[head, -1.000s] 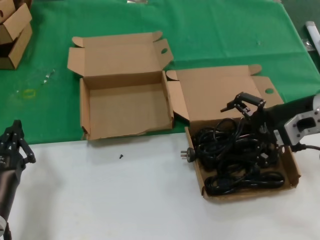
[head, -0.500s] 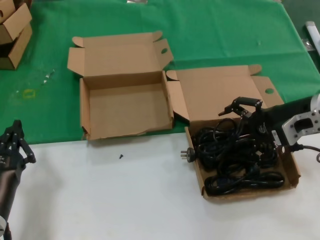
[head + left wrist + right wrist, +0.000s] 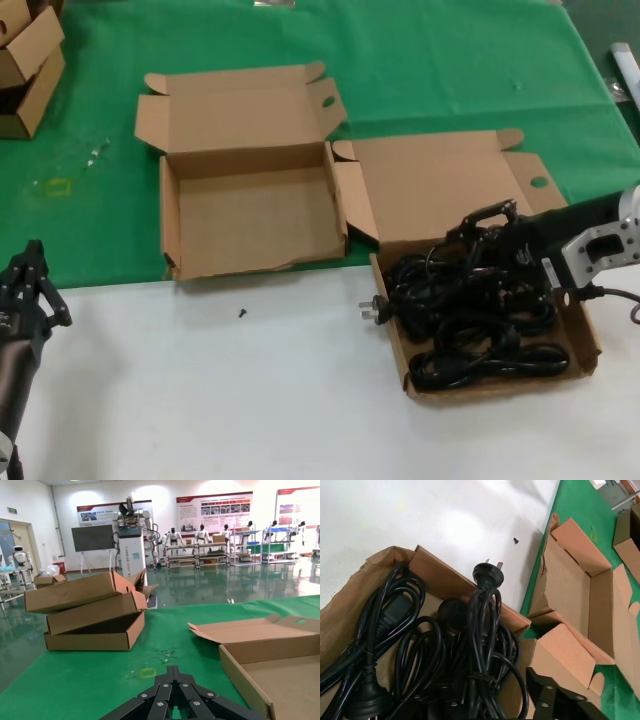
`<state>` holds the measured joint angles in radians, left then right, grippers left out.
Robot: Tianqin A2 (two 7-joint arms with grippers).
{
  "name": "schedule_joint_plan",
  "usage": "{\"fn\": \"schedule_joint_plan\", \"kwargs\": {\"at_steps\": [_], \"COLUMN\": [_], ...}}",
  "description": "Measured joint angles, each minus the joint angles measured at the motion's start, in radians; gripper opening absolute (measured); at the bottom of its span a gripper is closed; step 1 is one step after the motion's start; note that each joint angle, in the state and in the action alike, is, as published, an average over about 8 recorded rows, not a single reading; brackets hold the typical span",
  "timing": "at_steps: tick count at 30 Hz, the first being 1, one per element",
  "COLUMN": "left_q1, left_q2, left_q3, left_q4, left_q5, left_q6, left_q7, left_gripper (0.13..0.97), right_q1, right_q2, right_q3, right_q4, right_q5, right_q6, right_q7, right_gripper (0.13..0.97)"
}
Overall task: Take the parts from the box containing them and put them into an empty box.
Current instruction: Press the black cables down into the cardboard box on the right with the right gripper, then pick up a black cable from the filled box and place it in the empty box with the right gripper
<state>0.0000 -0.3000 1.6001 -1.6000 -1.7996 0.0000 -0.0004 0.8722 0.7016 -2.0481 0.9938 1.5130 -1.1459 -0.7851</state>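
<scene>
The black power cords [image 3: 470,310] lie in loose coils in the right-hand brown box [image 3: 592,345], one plug [image 3: 372,310] hanging over its left wall. My right gripper [image 3: 470,240] is open and lowered into the back of the pile. In the right wrist view its fingers [image 3: 551,699] stand on either side of a cord bundle [image 3: 482,645]. The empty box [image 3: 250,215], with its ragged front edge, lies open to the left. My left gripper [image 3: 32,262] is shut and empty at the near left; it also shows in the left wrist view [image 3: 173,672].
A tiny black screw [image 3: 241,313] lies on the white table in front of the empty box. Small stacked cartons [image 3: 25,60] stand at the far left on the green cloth [image 3: 450,60]. Both boxes' lids lie folded back.
My right gripper has moved down and a little left, from above the cords into the back of the pile. The left arm has not moved.
</scene>
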Motion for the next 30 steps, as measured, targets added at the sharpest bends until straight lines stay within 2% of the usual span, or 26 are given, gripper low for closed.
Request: {"fn": "schedule_joint_plan", "kwargs": {"at_steps": [3,11,20,30], "left_q1": [0.0,0.0,0.0,0.0], "left_q2": [0.0,0.0,0.0,0.0], "left_q3": [0.0,0.0,0.0,0.0], "left_q4": [0.0,0.0,0.0,0.0], "left_q5": [0.0,0.0,0.0,0.0], "left_q6": [0.0,0.0,0.0,0.0], "left_q7": [0.0,0.0,0.0,0.0], "left_gripper": [0.142,0.142,0.142,0.142], "right_q1": [0.002,0.003,-0.003,0.078], "right_q2": [-0.001,0.003,0.026,0.036], "right_q3": [0.0,0.005,0.016,0.034], "right_q4": [-0.008,-0.012,0.02,0.052], "right_q5": [-0.001,-0.002,0.005,0.005], "right_q6": [-0.001,-0.004,-0.018,-0.041], "right_q7": [-0.004,-0.005,0.031,0.191], "right_gripper": [0.578,0.366,0.233,0.222]}}
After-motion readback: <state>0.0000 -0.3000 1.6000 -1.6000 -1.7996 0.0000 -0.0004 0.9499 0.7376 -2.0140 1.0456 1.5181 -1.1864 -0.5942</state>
